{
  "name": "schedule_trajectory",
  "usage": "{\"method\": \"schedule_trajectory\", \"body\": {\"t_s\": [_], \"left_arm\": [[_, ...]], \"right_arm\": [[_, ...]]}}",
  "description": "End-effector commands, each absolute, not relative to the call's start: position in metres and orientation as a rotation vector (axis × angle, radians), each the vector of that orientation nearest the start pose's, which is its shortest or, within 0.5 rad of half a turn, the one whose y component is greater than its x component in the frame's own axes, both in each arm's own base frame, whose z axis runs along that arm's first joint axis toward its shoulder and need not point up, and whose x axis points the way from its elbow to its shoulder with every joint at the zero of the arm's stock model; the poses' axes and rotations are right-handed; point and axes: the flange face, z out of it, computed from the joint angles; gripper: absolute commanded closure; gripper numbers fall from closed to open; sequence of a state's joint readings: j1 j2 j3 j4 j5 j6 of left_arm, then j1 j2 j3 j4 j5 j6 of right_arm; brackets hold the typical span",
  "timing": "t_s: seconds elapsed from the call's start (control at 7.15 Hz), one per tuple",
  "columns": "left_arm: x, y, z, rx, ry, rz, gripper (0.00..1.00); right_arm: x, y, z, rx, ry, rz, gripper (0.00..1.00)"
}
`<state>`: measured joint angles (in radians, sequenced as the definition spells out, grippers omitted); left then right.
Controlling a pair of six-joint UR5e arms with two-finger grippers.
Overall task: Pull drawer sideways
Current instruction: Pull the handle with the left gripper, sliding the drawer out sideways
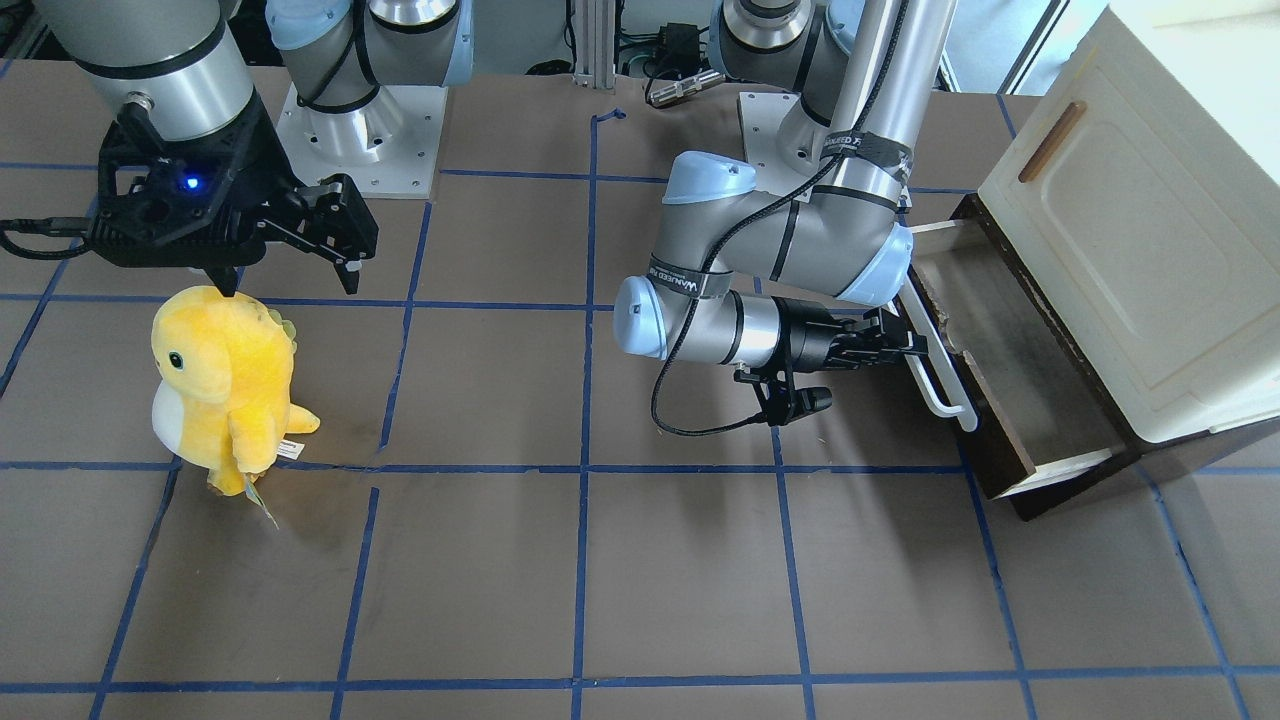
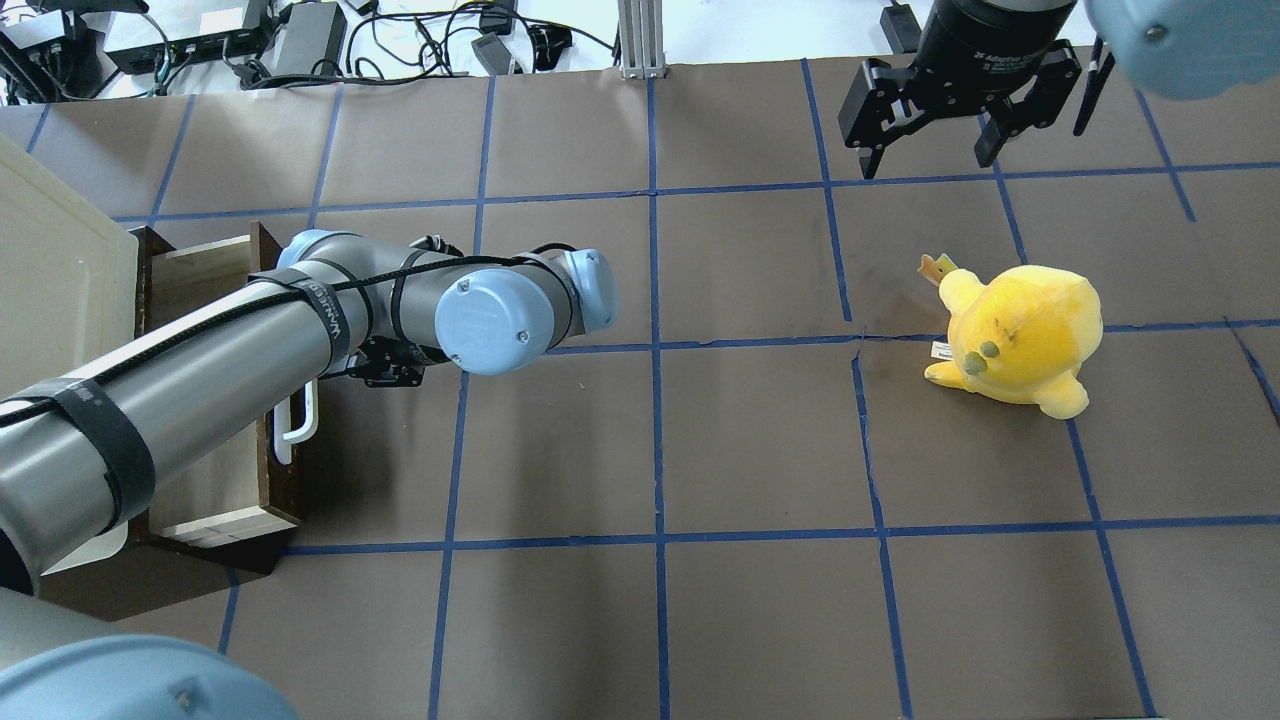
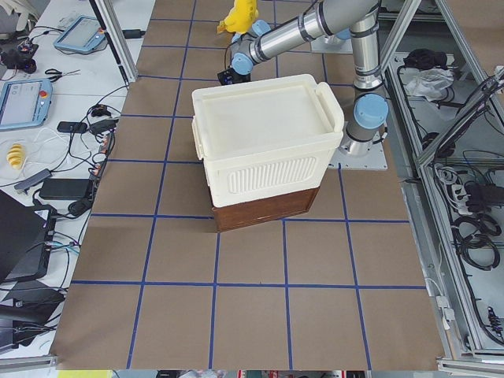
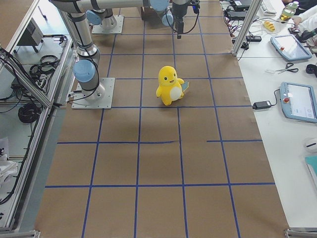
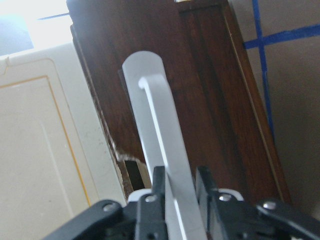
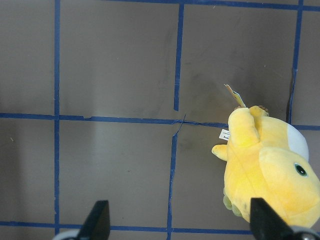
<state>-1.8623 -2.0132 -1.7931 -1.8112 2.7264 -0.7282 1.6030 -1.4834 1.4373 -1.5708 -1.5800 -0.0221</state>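
Observation:
The dark brown drawer [image 1: 1010, 380] stands pulled partly out from under the cream-white cabinet [image 1: 1130, 230], its pale inner walls showing; it also shows in the overhead view [image 2: 215, 300]. My left gripper [image 1: 915, 345] is opening around the drawer's white bar handle [image 1: 940, 385]. In the left wrist view the fingers [image 5: 159, 192] sit loosely around the white handle [image 5: 157, 150] against the dark front [image 5: 210, 100]. My right gripper [image 2: 930, 145] hangs open and empty above the table, behind the yellow plush [image 2: 1015, 335].
A yellow plush toy [image 1: 225, 385] stands on the brown table with blue tape lines, far from the drawer; it also shows in the right wrist view [image 6: 267, 165]. The cabinet door has a small wooden handle [image 1: 1050, 140].

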Motion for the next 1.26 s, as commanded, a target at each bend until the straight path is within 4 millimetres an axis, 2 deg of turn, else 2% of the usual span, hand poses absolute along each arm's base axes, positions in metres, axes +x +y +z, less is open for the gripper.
{"method": "schedule_trajectory", "body": {"t_s": [0.0,0.14,0.28,0.42,0.56,0.84,0.98,1.12], "left_arm": [[-0.190,-0.486,0.202,0.159,1.821,0.185,0.00],[-0.190,-0.487,0.204,0.158,1.823,0.182,0.00],[-0.191,-0.484,0.220,0.166,1.838,0.183,0.00],[-0.195,-0.482,0.248,0.221,1.897,0.245,0.00],[-0.198,-0.481,0.289,0.209,1.983,0.248,0.04],[-0.203,-0.468,0.369,0.269,2.173,0.260,0.04],[-0.203,-0.453,0.407,0.254,2.282,0.229,0.04],[-0.200,-0.438,0.437,0.321,2.331,0.213,0.03]], "right_arm": [[0.149,-0.529,0.509,-0.084,3.149,-0.073,0.00],[0.149,-0.529,0.509,-0.084,3.149,-0.073,0.00],[0.149,-0.529,0.509,-0.084,3.149,-0.073,0.00],[0.149,-0.529,0.509,-0.084,3.149,-0.073,0.00],[0.149,-0.529,0.509,-0.084,3.149,-0.073,0.00],[0.149,-0.529,0.509,-0.084,3.149,-0.073,0.00],[0.149,-0.529,0.509,-0.084,3.149,-0.073,0.00],[0.149,-0.529,0.509,-0.084,3.149,-0.073,0.00]]}}
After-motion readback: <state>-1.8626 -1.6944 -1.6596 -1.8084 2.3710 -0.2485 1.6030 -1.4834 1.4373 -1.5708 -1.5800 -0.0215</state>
